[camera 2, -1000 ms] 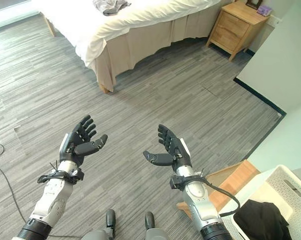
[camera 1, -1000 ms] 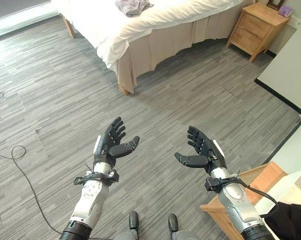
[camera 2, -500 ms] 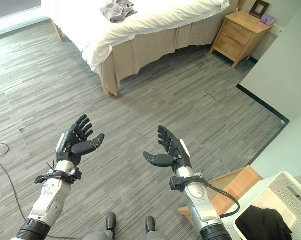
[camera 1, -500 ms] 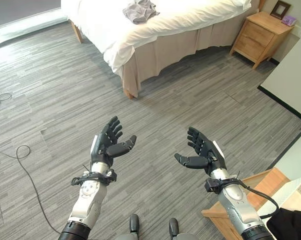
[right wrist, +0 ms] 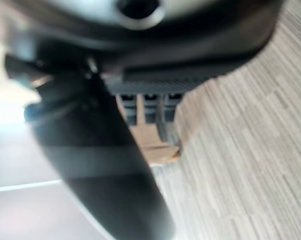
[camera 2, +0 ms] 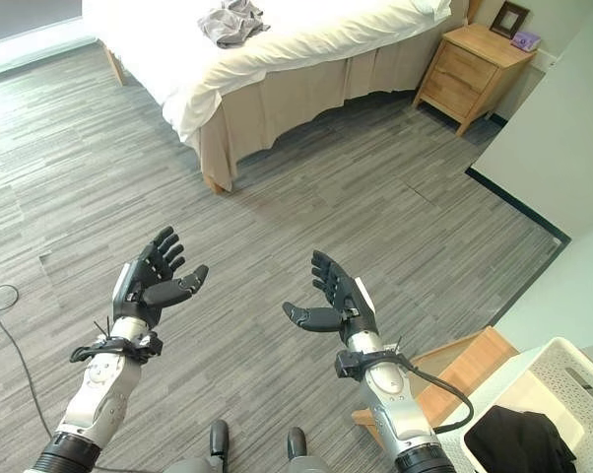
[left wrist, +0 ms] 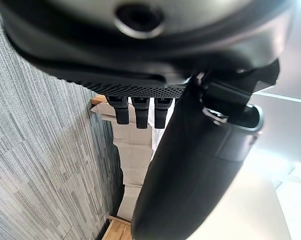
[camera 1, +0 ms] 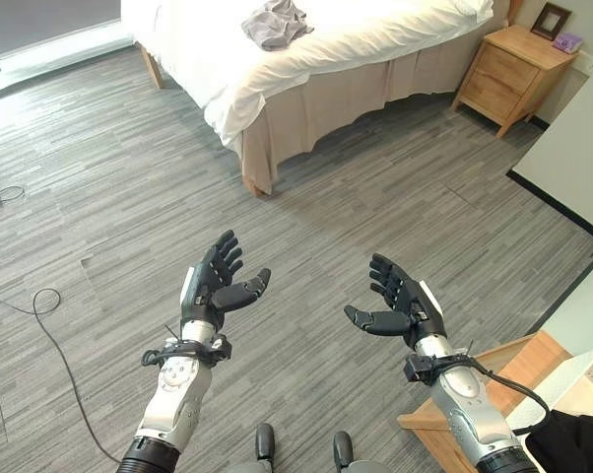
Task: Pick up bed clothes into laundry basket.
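A crumpled grey garment (camera 1: 276,22) lies on the white bed (camera 1: 218,59) at the far end of the room. A white laundry basket (camera 2: 558,379) stands at my lower right with a black garment (camera 2: 518,439) inside it. My left hand (camera 1: 211,283) and right hand (camera 1: 400,305) are both held up over the grey floor, palms facing each other, fingers straight and holding nothing. Both are well short of the bed.
A wooden nightstand (camera 1: 513,61) with a picture frame (camera 1: 552,19) stands right of the bed. A low wooden piece (camera 1: 494,379) sits by the basket. A white wall (camera 1: 577,138) runs along the right. Open grey floor lies between me and the bed.
The camera has tipped up and the bed shows more fully; the garment sits lower in view. Both hands keep the same open pose.
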{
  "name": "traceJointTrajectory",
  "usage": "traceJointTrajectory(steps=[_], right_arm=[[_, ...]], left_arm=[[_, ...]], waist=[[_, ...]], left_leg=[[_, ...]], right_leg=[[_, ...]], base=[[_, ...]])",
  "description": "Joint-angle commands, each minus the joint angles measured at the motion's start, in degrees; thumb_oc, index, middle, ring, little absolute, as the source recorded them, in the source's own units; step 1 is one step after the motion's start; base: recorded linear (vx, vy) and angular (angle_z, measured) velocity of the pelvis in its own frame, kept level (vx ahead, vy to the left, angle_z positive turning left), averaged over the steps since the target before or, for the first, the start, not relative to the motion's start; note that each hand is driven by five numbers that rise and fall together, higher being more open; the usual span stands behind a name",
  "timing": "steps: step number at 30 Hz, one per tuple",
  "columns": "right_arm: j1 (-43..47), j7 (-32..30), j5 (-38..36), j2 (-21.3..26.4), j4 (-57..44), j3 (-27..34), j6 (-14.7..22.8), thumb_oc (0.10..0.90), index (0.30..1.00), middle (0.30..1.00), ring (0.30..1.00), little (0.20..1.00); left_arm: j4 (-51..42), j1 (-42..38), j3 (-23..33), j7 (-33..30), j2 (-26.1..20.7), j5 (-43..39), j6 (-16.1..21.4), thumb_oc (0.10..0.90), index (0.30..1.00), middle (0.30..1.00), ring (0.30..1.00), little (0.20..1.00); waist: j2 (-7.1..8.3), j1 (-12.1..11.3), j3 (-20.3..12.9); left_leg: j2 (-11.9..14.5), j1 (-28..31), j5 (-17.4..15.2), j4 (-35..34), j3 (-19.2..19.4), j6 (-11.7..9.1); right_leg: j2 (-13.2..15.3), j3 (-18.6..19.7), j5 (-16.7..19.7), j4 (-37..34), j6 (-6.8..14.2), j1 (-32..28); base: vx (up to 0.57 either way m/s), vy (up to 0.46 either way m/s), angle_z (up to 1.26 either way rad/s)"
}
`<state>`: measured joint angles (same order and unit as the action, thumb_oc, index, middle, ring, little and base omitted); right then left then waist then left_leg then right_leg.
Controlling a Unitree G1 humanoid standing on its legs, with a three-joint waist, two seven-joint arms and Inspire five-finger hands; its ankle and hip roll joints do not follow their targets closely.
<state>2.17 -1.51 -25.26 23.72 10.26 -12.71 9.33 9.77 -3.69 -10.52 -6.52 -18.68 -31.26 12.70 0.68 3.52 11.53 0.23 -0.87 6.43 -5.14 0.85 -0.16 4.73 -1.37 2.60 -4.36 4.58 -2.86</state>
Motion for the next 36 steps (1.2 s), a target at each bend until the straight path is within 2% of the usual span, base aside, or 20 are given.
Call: traceJointTrajectory(steps=[1,5,9,11,12,15,17,18,21,22,23,25,26,28,31,32,33,34,35,36], right_arm=[[1.47,0.22,-0.54,-0.74,-4.76,3.73,5.62,0.800,0.900,0.900,0.900,0.900],[1.58,0.37,-0.69,-0.64,-4.99,3.69,5.73,0.800,0.900,0.900,0.900,0.900],[2.36,-0.27,-1.43,-0.09,-5.01,4.00,5.82,0.800,0.900,0.900,0.900,0.900],[2.37,-0.27,-1.43,-0.09,-5.01,4.02,5.82,0.800,0.900,0.900,0.900,0.900],[2.14,-0.76,-1.73,-0.48,-4.88,4.78,5.97,0.800,0.900,0.900,0.900,0.900],[2.06,-0.82,-1.45,-1.00,-5.19,4.45,5.84,0.800,0.900,0.900,0.900,0.900],[2.23,-0.99,-0.54,-1.24,-4.88,3.58,5.57,0.800,0.900,0.900,0.900,0.900],[2.05,-0.96,-0.27,-1.18,-4.86,3.49,5.26,0.800,0.900,0.900,0.900,0.900],[3.97,-0.62,-0.59,-0.50,-3.94,2.37,4.90,0.800,0.900,0.900,0.900,0.900],[4.06,-0.62,-0.61,-0.47,-3.87,2.30,4.93,0.800,0.900,0.900,0.900,0.900],[5.13,-0.89,-1.08,-0.31,-3.16,2.02,5.33,0.800,0.900,0.900,0.900,0.900],[6.46,-1.48,-1.10,-0.09,-2.88,1.42,5.37,0.800,0.900,0.900,0.900,0.900],[7.15,-1.79,-0.66,0.13,-2.83,1.22,5.22,0.800,0.900,0.900,0.900,0.900],[7.36,-2.10,0.09,0.66,-3.59,0.86,4.73,0.800,0.900,0.900,0.900,0.900],[8.14,-2.22,-0.30,1.72,-3.38,0.81,4.97,0.800,0.900,0.900,0.900,0.900],[8.78,-2.37,-0.96,1.67,-3.12,0.48,5.54,0.800,0.900,0.900,0.900,0.900],[8.69,-2.89,-0.99,1.96,-2.97,0.38,5.25,0.800,0.900,0.900,0.900,0.900],[9.13,-3.48,-2.14,2.56,-3.36,0.34,6.17,0.800,0.900,0.900,0.900,0.900],[9.14,-3.47,-2.14,2.51,-3.36,0.37,6.17,0.800,0.900,0.900,0.900,0.900],[9.14,-3.80,-1.93,2.89,-3.64,0.66,6.24,0.800,0.900,0.900,0.900,0.900]], left_arm=[[-3.36,-3.17,0.67,1.96,-0.08,2.01,4.11,0.800,0.900,0.900,0.900,0.900],[-3.48,-3.19,0.90,2.01,-0.14,2.11,4.21,0.800,0.900,0.900,0.900,0.900],[-3.51,-3.22,0.62,2.53,-0.46,0.87,4.49,0.800,0.900,0.900,0.900,0.900],[-3.49,-3.24,0.61,2.53,-0.47,0.87,4.50,0.800,0.900,0.900,0.900,0.900],[-3.10,-3.53,0.27,2.42,-0.87,1.24,4.19,0.800,0.900,0.900,0.900,0.900],[-3.37,-3.98,0.47,1.62,-1.72,1.94,4.24,0.800,0.900,0.900,0.900,0.900],[-3.07,-4.46,0.31,1.18,-2.03,2.38,4.08,0.800,0.900,0.900,0.900,0.900],[-2.91,-4.34,0.33,1.17,-2.09,2.29,4.08,0.800,0.900,0.900,0.900,0.900],[-2.67,-4.63,1.24,0.59,-2.00,0.95,4.87,0.800,0.900,0.900,0.900,0.900],[-2.64,-4.65,1.31,0.62,-1.98,0.92,4.89,0.800,0.900,0.900,0.900,0.900],[-2.05,-4.16,1.92,0.62,-1.67,0.35,5.20,0.800,0.900,0.900,0.900,0.900],[-1.87,-3.78,2.20,0.53,-1.66,0.30,5.55,0.800,0.900,0.900,0.900,0.900],[-1.27,-3.79,2.28,0.48,-1.86,0.49,5.61,0.800,0.900,0.900,0.900,0.900],[-0.82,-3.67,1.70,0.82,-1.87,0.42,5.63,0.800,0.900,0.900,0.900,0.900],[0.14,-5.42,0.37,0.61,-0.80,-0.77,6.08,0.800,0.900,0.900,0.900,0.900],[0.64,-5.91,0.35,0.55,-0.23,-2.31,6.14,0.800,0.900,0.900,0.900,0.900],[0.67,-6.28,-0.32,0.77,-0.13,-2.85,5.94,0.800,0.900,0.900,0.900,0.900],[0.74,-8.46,-1.44,0.23,-0.34,-3.72,5.65,0.800,0.900,0.900,0.900,0.900],[0.76,-8.51,-1.45,0.23,-0.40,-3.73,5.65,0.800,0.900,0.900,0.900,0.900],[1.07,-10.20,-1.56,0.12,-1.00,-3.39,5.52,0.800,0.900,0.900,0.900,0.900]], waist=[[-0.02,-1.84,-5.57],[0.12,-1.98,-5.29],[0.84,-2.35,-4.08],[0.85,-2.35,-4.15],[0.28,-2.04,-3.44],[-1.34,-0.97,-1.34],[-2.72,-0.54,0.29],[-3.07,0.03,0.49],[-2.78,1.99,0.95],[-2.95,2.01,1.12],[-1.98,3.71,1.16],[-1.73,4.70,1.36],[-1.87,4.93,1.30],[-2.00,5.48,0.78],[-2.75,6.08,-0.50],[-3.84,6.36,-1.39],[-3.55,6.20,-1.28],[-1.94,5.48,-0.34],[-1.73,5.64,-0.45],[-0.87,5.00,0.46]], left_leg=[[-0.85,3.24,-9.60,1.40,3.40,-0.22],[-0.71,2.37,-9.64,1.91,4.11,-0.56],[-0.97,-1.21,-12.81,8.81,4.00,-0.20],[-0.99,-1.41,-12.90,9.00,3.99,-0.18],[-1.08,-1.44,-13.79,9.59,3.20,1.02],[-0.26,1.11,-14.19,8.16,2.66,2.34],[0.67,4.77,-14.45,6.33,3.42,2.69],[0.90,6.35,-14.50,5.24,3.27,2.55],[1.14,9.72,-15.33,3.30,3.21,1.11],[1.36,10.02,-15.45,3.19,3.25,1.03],[1.13,12.29,-16.87,2.79,3.09,-0.34],[1.63,14.70,-18.30,2.12,3.23,-1.96],[2.14,16.08,-18.97,1.89,3.39,-2.70],[3.06,18.26,-20.26,2.08,3.24,-3.65],[5.91,17.10,-16.89,8.27,2.29,-5.55],[8.53,16.30,-11.53,15.01,1.70,-7.30],[8.86,12.84,-9.52,21.28,1.93,-7.10],[9.96,4.51,-3.51,38.98,1.70,-6.28],[9.72,4.18,-3.34,39.05,1.52,-6.25],[10.86,1.68,-2.30,45.01,2.68,-5.64]], right_leg=[[2.11,-1.65,-6.03,7.24,4.14,0.44],[1.87,-2.44,-5.84,6.15,4.05,0.64],[2.63,-2.10,-6.25,8.79,4.32,1.71],[2.66,-2.10,-6.36,8.99,4.34,1.91],[2.56,-1.59,-5.16,18.83,5.11,5.66],[2.06,-2.20,-0.77,35.09,5.62,12.80],[4.18,-5.52,-0.49,42.08,5.50,17.19],[4.91,-5.83,-0.79,42.64,5.51,18.69],[3.81,-5.79,-3.84,32.70,4.71,21.95],[3.59,-5.89,-3.94,32.58,4.66,21.64],[2.99,-4.00,-2.66,20.96,4.88,23.07],[3.24,-5.46,2.03,7.90,6.20,24.48],[3.84,-6.89,4.06,4.46,6.93,25.16],[4.44,-7.58,5.25,4.94,7.12,24.84],[3.04,-8.01,5.62,7.19,5.47,22.97],[0.69,-7.89,3.84,9.44,3.88,22.45],[0.38,-8.09,2.66,9.30,2.91,20.77],[-1.32,-7.46,0.11,8.37,-0.38,15.39],[-1.06,-7.55,0.27,8.25,-0.38,15.51],[-2.08,-7.56,-1.22,7.34,-1.79,12.45]], base=[[0.00,0.000,0.00],[0.00,0.000,0.00],[0.00,0.000,0.00],[0.01,0.031,0.01],[0.03,0.099,0.03],[0.08,0.145,0.04],[0.20,0.136,0.20],[0.29,0.068,0.09],[0.29,-0.028,-0.14],[0.42,-0.108,0.01],[0.44,-0.127,0.05],[0.50,-0.161,0.07],[0.46,-0.165,0.09],[0.42,-0.173,0.07],[0.42,-0.239,0.25],[0.46,-0.334,0.35],[0.56,-0.540,0.48],[0.31,-0.386,0.34],[0.37,-0.479,0.27],[0.43,-0.454,-0.20]])
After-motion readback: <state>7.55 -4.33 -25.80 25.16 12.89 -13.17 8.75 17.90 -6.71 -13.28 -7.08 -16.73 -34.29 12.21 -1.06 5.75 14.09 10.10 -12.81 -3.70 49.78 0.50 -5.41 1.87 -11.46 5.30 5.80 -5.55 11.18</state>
